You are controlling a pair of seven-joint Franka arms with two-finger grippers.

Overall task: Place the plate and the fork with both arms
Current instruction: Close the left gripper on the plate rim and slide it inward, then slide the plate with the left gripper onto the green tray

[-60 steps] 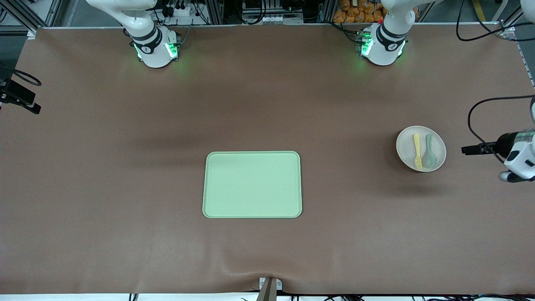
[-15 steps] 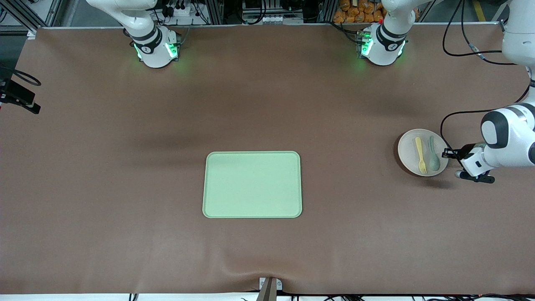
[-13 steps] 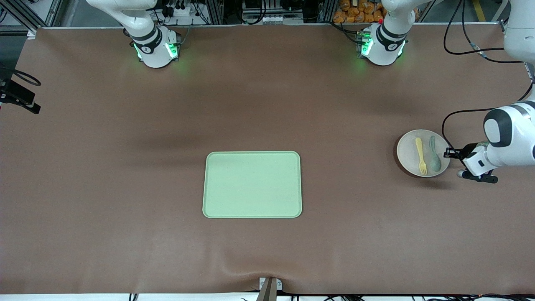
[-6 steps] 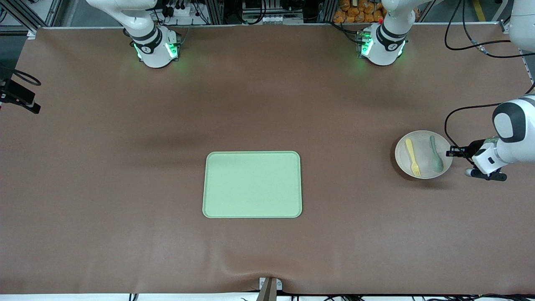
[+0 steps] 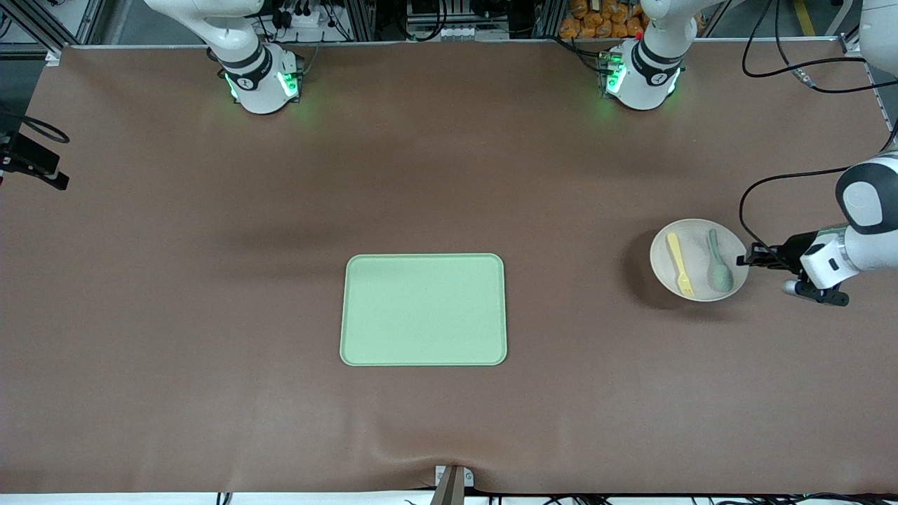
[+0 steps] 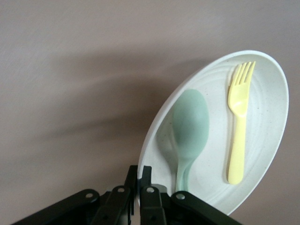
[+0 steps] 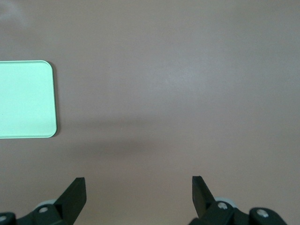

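We look down on a wide brown cloth-covered surface (image 5: pixel 210 294), which fills most of the front view. At the centre of that frame lies a rectangular light green tray (image 5: pixel 423 309) with rounded corners, flat on the surface, with bare cloth all round it.

At the right edge of the frame the left arm (image 5: pixel 864 210), white with dark joints, is cut off by the border, so we see only its forearm and wrist. Its black two-finger tool, the left tool (image 5: pixel 745 260), is clamped on the rim of a round off-white shallow plate (image 5: pixel 694 238). The plate casts a shadow apart from itself, so it is off the surface.

On the plate lie a small pale yellow plastic fork (image 5: pixel 678 263) and a grey-green spoon (image 5: pixel 718 262), side by side and apart.

The right tool (image 7: pixel 139 193) shows at the left edge of the front view and in its wrist view, fingers spread wide over bare cloth.
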